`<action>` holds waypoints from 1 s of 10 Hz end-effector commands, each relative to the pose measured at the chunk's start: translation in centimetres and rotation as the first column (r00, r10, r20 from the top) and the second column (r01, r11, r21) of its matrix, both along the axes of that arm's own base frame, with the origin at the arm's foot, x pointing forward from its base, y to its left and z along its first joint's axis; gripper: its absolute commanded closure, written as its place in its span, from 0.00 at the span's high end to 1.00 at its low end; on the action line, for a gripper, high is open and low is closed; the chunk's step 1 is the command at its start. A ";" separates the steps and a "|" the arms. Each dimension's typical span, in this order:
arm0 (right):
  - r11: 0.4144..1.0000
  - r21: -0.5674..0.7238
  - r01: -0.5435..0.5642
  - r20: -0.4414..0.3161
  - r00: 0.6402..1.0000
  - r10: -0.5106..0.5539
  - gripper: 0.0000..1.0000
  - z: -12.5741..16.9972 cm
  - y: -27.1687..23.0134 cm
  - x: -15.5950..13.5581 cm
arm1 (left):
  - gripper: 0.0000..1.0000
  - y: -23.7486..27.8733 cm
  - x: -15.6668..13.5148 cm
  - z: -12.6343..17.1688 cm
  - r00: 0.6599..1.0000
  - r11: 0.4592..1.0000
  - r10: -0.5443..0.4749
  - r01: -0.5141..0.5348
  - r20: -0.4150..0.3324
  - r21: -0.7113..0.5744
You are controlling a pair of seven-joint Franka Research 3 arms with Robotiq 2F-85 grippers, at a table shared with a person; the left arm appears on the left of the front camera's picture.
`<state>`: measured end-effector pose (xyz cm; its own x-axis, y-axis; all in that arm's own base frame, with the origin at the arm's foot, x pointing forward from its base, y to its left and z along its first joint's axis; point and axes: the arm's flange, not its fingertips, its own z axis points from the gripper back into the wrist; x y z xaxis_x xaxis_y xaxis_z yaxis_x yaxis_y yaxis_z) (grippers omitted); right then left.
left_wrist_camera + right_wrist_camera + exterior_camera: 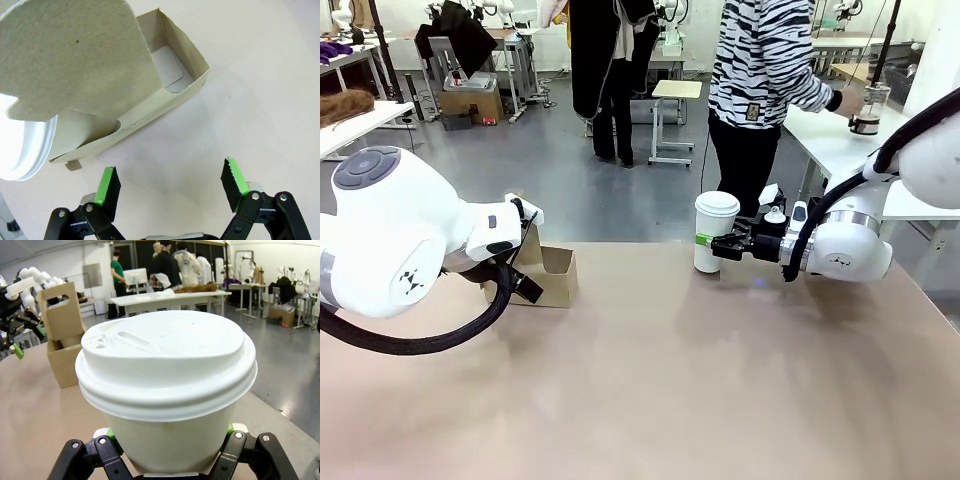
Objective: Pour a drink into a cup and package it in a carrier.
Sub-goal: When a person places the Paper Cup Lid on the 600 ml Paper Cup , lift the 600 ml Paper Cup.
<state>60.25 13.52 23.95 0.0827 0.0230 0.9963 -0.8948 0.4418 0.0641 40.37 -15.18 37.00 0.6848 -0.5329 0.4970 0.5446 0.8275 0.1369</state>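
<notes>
One carrier slot looks free, yet the lidded cup, clamped by the right gripper well right of it, might clip its handle and spill; left gripper gapes beside the carrier.

Bright, even room light here, shadows soft all round. Front view: a faint shadow under the cup on the table, and the left arm slightly soft up close. Left wrist view: table washed almost white, pale shadow beside the carrier. Right wrist view: wide-angle bending at the edges, far room a touch hazy.
</notes>
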 end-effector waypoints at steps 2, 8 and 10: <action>1.000 0.001 -0.001 0.006 1.000 0.001 0.80 0.3 0.2 0.1 | 1.00 0.0 0.0 0.0 1.000 1.000 -0.001 0.001 0.000 -0.002; 1.000 0.001 -0.001 0.006 1.000 0.001 0.80 0.3 0.2 0.1 | 1.00 0.0 0.0 0.0 1.000 1.000 -0.001 0.001 0.000 -0.002; 1.000 0.001 -0.001 0.006 1.000 0.001 0.80 0.3 0.2 0.1 | 1.00 0.0 0.0 0.0 1.000 1.000 -0.001 0.001 0.000 -0.002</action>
<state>60.25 13.52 23.95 0.0827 0.0230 0.9963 -0.8948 0.4418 0.0641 40.37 -15.18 37.00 0.6848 -0.5329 0.4970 0.5446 0.8275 0.1369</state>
